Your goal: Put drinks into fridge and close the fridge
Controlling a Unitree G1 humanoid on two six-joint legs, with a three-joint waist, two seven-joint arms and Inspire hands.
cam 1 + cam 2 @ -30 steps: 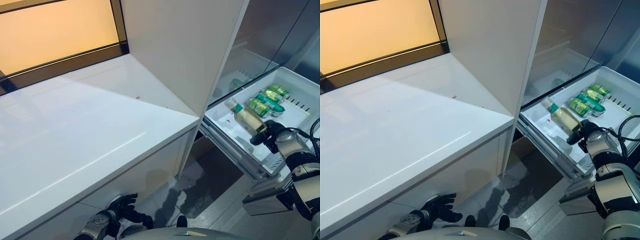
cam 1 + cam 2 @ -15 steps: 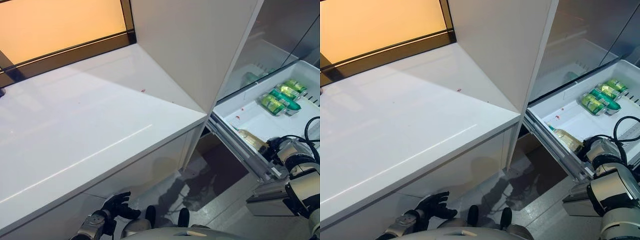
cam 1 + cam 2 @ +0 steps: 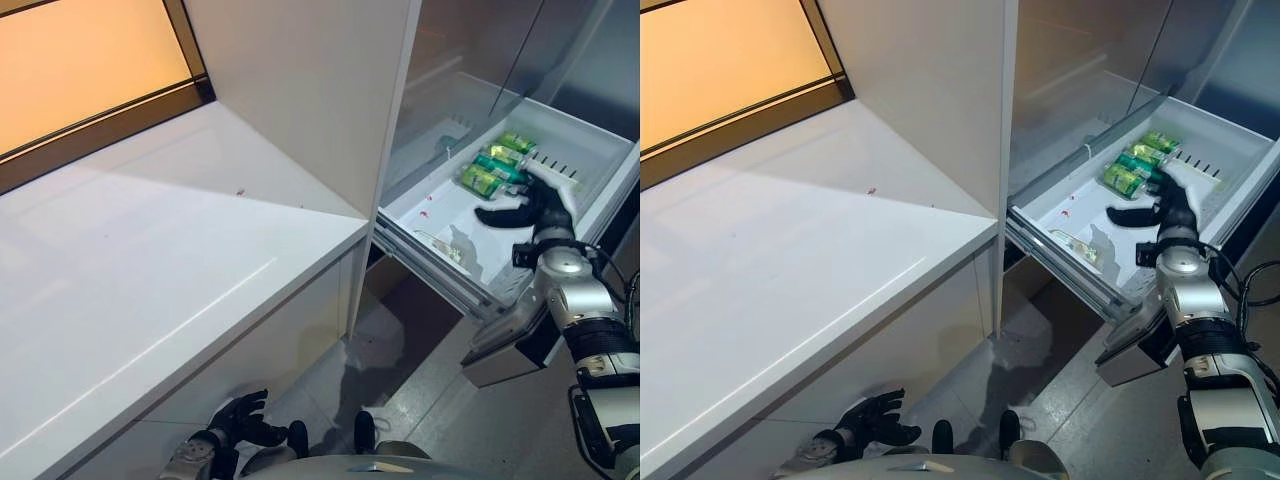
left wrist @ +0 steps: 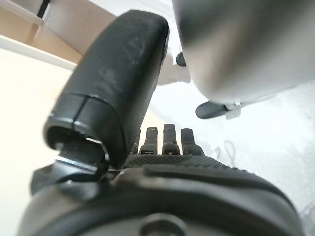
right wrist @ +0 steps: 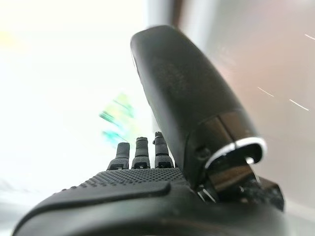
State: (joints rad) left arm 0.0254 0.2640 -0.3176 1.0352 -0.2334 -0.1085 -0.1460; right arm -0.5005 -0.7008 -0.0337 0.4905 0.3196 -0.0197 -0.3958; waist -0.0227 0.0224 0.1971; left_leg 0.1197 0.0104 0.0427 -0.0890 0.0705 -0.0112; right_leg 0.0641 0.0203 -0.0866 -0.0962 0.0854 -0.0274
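Right hand (image 3: 533,206) spread empty over the open fridge drawer (image 3: 600,150), green drink cans (image 3: 492,170) just past its fingertips, clear bottle (image 3: 1077,247) lying nearer the front; wrist views: both hands straight-fingered, left hand (image 4: 162,147) idle low.

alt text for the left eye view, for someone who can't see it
The robot's right hand, fingers spread and empty, hovers over an open white fridge drawer holding green drink cans and a pale bottle lying flat. A glossy white countertop fills the left; the left hand hangs low beneath it.
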